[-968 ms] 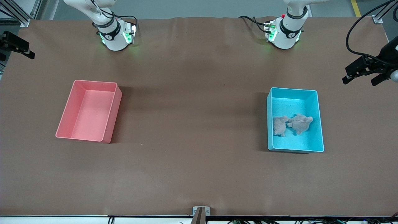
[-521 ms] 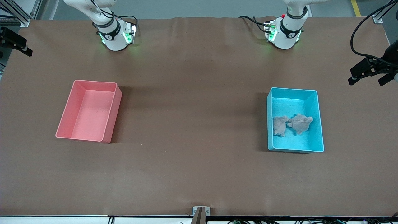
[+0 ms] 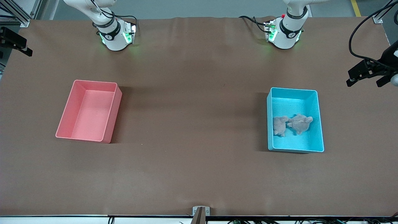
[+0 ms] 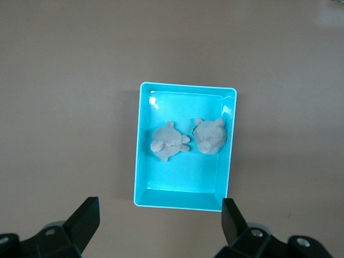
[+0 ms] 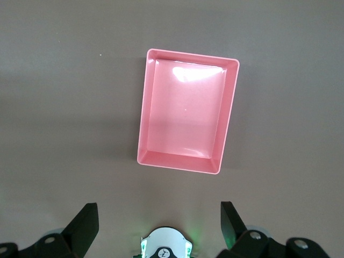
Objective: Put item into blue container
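Observation:
The blue container [image 3: 295, 141] stands toward the left arm's end of the table. Two items lie side by side on its floor, both small grey plush toys [image 3: 279, 125] [image 3: 300, 123]. In the left wrist view the container [image 4: 141, 145] and both toys [image 4: 167, 141] [image 4: 210, 136] show from high above. My left gripper [image 3: 364, 82] hangs open and empty over that end of the table, apart from the container; its fingers [image 4: 86, 220] hold nothing. My right gripper [image 3: 18, 46] hangs open and empty over the right arm's end of the table.
An empty pink bin [image 3: 90, 110] stands toward the right arm's end, also seen in the right wrist view [image 5: 187, 117]. The arms' white bases [image 3: 115, 35] [image 3: 284, 32] stand along the table's edge farthest from the front camera. Brown table surface [image 3: 192, 124] lies between the bins.
Only the left gripper has drifted slightly outward toward the table's end, and both stay open. The toys and both bins have not moved.

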Controlling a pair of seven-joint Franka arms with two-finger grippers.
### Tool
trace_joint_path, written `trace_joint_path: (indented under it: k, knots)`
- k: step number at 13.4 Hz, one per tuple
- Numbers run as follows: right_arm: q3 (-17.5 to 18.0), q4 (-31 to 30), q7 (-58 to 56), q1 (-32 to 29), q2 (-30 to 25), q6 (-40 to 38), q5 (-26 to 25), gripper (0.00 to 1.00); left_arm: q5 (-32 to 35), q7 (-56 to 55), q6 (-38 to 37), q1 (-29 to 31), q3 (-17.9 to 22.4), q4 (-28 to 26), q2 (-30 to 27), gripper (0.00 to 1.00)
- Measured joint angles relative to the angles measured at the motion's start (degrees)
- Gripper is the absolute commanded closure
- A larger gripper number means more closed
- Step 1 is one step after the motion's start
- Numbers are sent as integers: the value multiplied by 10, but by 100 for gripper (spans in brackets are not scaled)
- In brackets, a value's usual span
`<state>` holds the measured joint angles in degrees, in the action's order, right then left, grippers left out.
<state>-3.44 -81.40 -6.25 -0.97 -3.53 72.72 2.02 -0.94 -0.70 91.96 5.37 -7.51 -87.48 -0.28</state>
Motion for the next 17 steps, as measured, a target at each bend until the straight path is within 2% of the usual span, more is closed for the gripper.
trace_joint_path:
  k: [17]
  knots:
    - [0, 0, 15, 0, 0, 2, -5, 0, 0, 0, 0, 0, 0, 1, 7, 0]
